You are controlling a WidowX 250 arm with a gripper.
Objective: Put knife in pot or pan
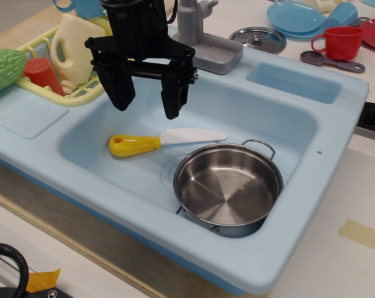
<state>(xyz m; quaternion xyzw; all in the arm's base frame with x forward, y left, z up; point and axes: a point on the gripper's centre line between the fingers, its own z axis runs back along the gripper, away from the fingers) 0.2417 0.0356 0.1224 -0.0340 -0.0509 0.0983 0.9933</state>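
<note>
The knife, with a yellow handle and a flat white blade, lies flat on the floor of the light blue sink, handle to the left. The shiny steel pot stands empty in the sink's front right part, just in front of the blade tip. My black gripper hangs open above the knife, fingers pointing down and spread, holding nothing.
A grey faucet stands behind the sink. A yellow dish rack with a cream jug and red cup is at the left. A steel lid, red cup, purple-grey spoon and blue plate sit at the back right.
</note>
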